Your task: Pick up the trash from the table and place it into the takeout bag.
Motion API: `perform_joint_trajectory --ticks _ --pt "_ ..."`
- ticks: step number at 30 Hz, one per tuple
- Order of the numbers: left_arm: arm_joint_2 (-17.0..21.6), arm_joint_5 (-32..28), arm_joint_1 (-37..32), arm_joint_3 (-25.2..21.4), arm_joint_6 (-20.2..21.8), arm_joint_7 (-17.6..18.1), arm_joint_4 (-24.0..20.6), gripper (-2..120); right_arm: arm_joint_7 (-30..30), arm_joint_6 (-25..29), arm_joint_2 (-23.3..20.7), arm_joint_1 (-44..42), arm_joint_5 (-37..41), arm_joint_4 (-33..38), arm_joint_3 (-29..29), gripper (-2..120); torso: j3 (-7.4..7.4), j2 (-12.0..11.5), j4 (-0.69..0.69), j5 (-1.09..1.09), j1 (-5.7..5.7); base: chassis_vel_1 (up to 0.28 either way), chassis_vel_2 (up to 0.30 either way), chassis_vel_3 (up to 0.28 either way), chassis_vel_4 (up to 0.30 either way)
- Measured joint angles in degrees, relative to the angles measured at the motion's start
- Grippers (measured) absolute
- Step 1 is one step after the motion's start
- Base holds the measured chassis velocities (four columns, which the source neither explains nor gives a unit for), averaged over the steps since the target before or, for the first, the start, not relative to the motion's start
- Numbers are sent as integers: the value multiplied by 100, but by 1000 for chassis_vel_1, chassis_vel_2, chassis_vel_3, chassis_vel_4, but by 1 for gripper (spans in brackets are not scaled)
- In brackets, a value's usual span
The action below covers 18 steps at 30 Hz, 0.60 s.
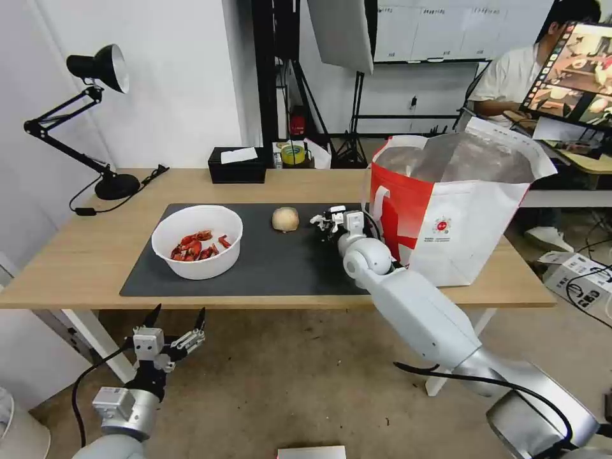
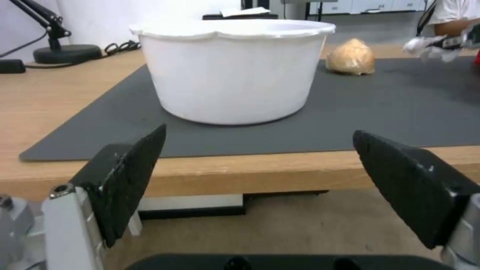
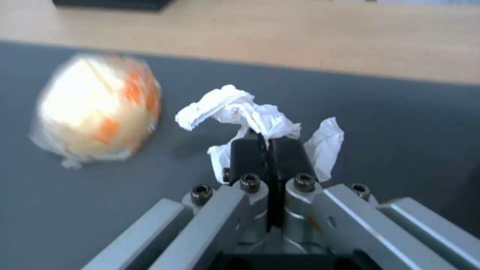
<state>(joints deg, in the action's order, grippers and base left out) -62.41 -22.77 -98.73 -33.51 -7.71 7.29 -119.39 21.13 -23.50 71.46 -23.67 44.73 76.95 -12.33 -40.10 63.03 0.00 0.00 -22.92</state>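
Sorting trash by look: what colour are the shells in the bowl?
Red; the shells in the white bowl show best in the head view.

No text can be read anywhere; the takeout bag (image 1: 456,223) bears a small round red logo (image 1: 441,225), its lettering illegible.

The bowl (image 1: 197,241) of red shells sits on the mat (image 1: 268,264), the ball (image 1: 285,218) well to its right. The right gripper (image 1: 322,222) holds a napkin (image 1: 318,219) above the mat, between ball and bag (image 1: 456,204). The left gripper (image 1: 178,316) is spread in front of the table (image 1: 76,255) edge
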Motion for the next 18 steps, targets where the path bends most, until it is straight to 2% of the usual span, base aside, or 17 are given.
perform_joint_trajectory --ticks 3,6,10,13,18 --pt "-4 0 -26 -17 0 2 -37 100 63 143 -97 -59 -14 270 53 0 0 0 1 0 0 0 0 0 0" --pt "-8 -3 -68 -53 0 6 -100 100 62 483 -329 -269 -161 988 162 0 0 0 0 0 0 0 0 0 0" --pt "-7 -4 -87 -68 0 9 -117 100 -18 632 -420 -428 -184 1329 218 0 0 0 0 0 0 0 0 0 0" --pt "-7 -5 -123 -93 1 12 -144 100 -283 990 -525 -873 -492 2008 413 0 1 0 0 -1 0 0 0 0 0" --pt "-9 -5 -155 -128 2 16 -172 100 -607 1473 -580 -1310 -975 2342 600 0 1 1 0 -1 0 0 0 0 0"
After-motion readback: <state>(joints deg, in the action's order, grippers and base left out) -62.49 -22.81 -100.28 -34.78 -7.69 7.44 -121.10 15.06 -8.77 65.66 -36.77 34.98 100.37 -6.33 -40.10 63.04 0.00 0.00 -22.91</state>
